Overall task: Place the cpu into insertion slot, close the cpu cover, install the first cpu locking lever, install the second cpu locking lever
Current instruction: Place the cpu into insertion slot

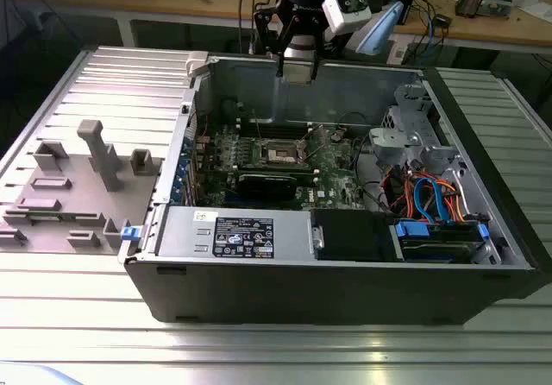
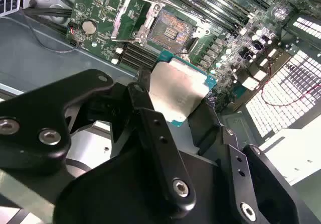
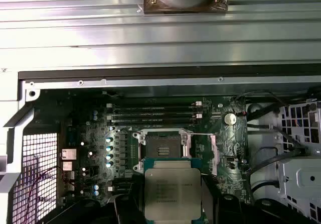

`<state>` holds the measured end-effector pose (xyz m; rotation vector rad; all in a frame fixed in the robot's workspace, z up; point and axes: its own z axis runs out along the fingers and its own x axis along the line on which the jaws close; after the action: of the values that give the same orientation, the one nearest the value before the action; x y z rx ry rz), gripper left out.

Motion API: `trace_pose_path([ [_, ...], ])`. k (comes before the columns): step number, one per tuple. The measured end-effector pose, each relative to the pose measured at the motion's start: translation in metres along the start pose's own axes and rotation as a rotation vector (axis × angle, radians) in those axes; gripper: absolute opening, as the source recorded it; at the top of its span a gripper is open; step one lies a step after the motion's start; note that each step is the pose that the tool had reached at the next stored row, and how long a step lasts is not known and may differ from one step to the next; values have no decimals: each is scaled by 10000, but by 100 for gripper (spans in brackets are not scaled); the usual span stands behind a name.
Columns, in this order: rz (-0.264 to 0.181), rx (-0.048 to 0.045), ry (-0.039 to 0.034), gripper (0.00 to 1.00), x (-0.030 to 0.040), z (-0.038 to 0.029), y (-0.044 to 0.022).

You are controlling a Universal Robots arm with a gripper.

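My gripper [image 1: 297, 67] hangs over the far wall of the open computer case [image 1: 345, 290], shut on the cpu [image 1: 298, 72], a thin square chip with a silver-grey top. In both wrist views the cpu [image 2: 176, 89] [image 3: 172, 193] sits between the black fingers [image 2: 150, 118]. The insertion slot [image 1: 278, 153] [image 2: 171, 31] [image 3: 162, 146] lies bare on the green board, well below the chip. Its silvery cpu cover [image 2: 131, 17] [image 3: 213, 153] is swung open to one side of the socket.
A black graphics card [image 1: 276, 182] lies just in front of the socket. A power supply [image 1: 233, 234] fills the near left of the case. A drive cage with orange and blue cables [image 1: 427, 197] is at the exterior view's right. Grey fixtures [image 1: 95, 156] stand outside, left. Memory slots [image 3: 155, 114] run beside the socket.
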<state>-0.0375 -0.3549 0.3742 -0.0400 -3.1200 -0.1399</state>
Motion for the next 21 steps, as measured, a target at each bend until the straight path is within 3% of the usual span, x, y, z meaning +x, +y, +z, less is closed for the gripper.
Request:
trace_pose_path([
  [9,18,-1,-2,54,0,0,0],
  [21,371,-8,-34,54,0,0,0],
])
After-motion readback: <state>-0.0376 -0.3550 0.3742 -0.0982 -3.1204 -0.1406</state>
